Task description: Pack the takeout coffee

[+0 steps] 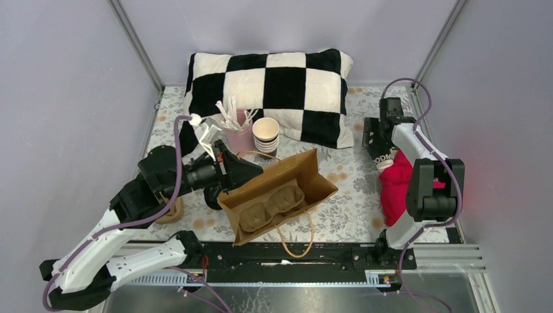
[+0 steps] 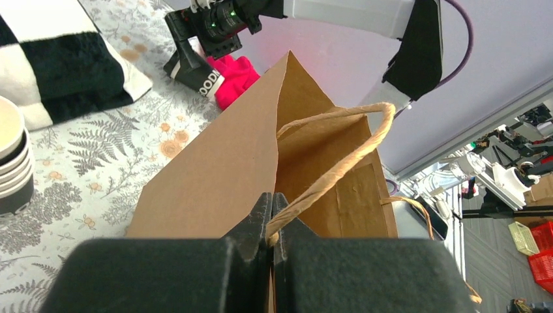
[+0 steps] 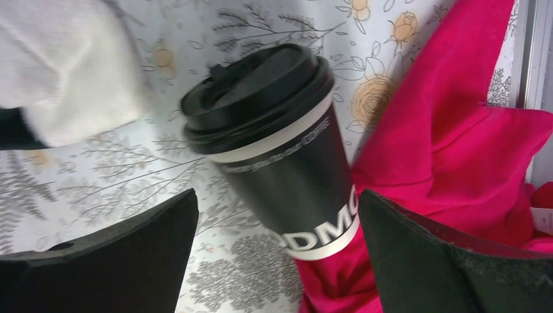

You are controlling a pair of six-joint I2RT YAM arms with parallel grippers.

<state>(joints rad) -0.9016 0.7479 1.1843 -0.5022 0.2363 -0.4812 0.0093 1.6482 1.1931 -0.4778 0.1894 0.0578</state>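
While the left jaws were pinched shut on one paper handle (image 2: pixel 339 163) of the bag (image 1: pixel 313 176), the right jaws were spread wide on either side of the coffee (image 3: pixel 280 150). There was a gap on both sides in the right wrist view, so nothing was gripped over there.

The coffee sat on the right side of the counter (image 1: pixel 352 195), lid on, white lettering showing, with its lower end up against the red cloth (image 3: pixel 443 130). It looked tilted in the wrist view, but I honestly couldn't tell if that was the cup or just the camera angle. It was well apart from the bag, which sat near the middle front of the counter with its mouth open toward the top camera. Inside the bag you could see a cardboard carrier (image 1: pixel 270 208) with two wells. The bag's other handle (image 1: pixel 295 244) lay looped out toward the front edge.

Behind the bag stood a stack of lidless cups (image 1: pixel 266 135), and just beside that was a pink cup (image 1: pixel 240 134) full of white sticks. Both were in front of the checkered pillow (image 1: pixel 274 85) along the back. The left arm (image 1: pixel 130 222) reached in from the lower left, and the right arm (image 1: pixel 424 176) was bent over the red cloth.
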